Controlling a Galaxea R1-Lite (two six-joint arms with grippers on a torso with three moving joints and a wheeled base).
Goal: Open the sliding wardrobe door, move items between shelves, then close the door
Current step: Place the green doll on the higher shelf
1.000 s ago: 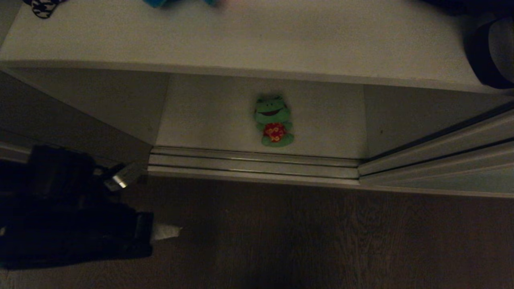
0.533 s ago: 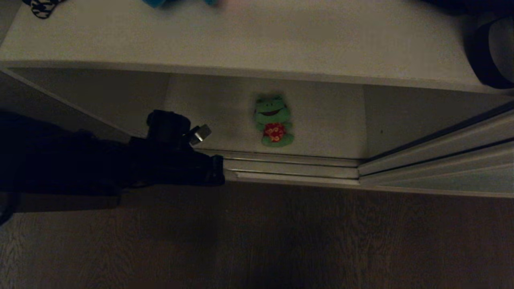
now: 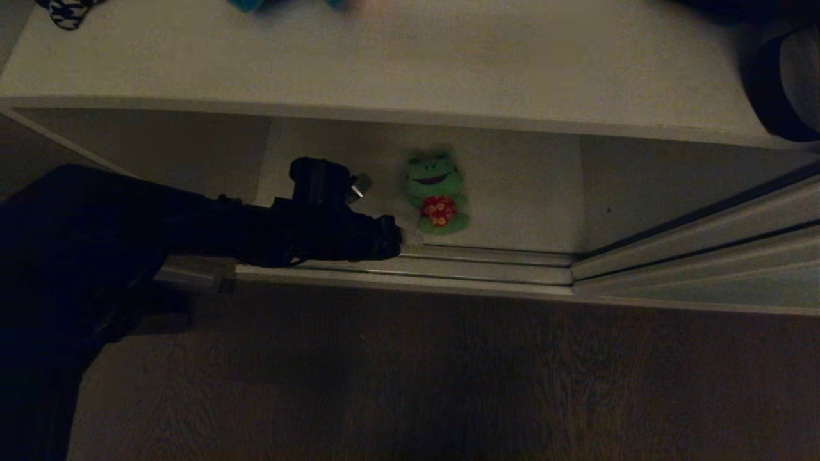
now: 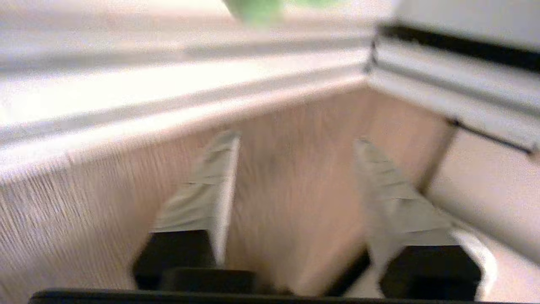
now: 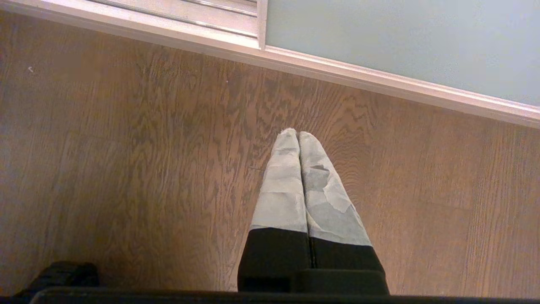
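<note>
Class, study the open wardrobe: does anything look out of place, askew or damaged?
Nothing stands out. The green frog soft toy lies flat and intact on the white bottom shelf, behind the silvery floor rail.

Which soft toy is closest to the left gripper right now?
The green frog toy on the bottom shelf; the teal toy lies on the shelf above, farther off.

The left arm reaches in low from the left, its left gripper (image 4: 295,169) spread apart and empty. The right gripper (image 5: 298,137) hangs pressed together, pointing forward and slightly down.
</note>
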